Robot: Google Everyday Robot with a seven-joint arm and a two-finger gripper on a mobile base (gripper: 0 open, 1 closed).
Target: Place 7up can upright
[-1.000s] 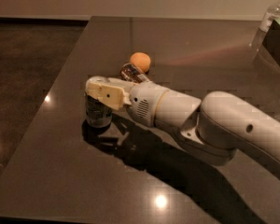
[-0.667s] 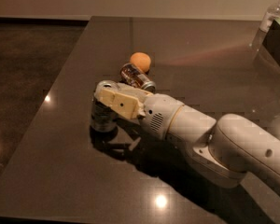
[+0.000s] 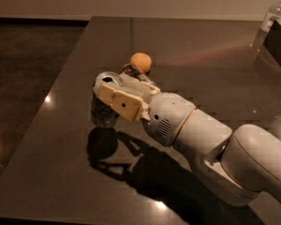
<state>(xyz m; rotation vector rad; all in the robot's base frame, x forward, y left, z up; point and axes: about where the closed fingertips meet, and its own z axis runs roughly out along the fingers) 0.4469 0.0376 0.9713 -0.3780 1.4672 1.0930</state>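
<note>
The 7up can (image 3: pixel 103 109) stands upright with its shiny silver top (image 3: pixel 107 80) facing up, left of the table's middle. My gripper (image 3: pixel 107 92) reaches in from the right and is opening around the can. One cream finger (image 3: pixel 121 102) lies across the can's front and hides part of its label. The other finger is behind the can. The can's bottom sits just above its dark shadow (image 3: pixel 102 144) on the table (image 3: pixel 61 172); I cannot tell whether it touches the surface.
A brown can (image 3: pixel 130 71) lies on its side just behind the gripper, with an orange ball-like fruit (image 3: pixel 141 62) beyond it. A clear water bottle (image 3: pixel 274 13) and a dark box (image 3: pixel 278 39) stand at the far right edge. The table's left edge drops to dark floor.
The arm has shifted right and the wrist has turned. The can's silver top now shows, and the can sits slightly higher than before.
</note>
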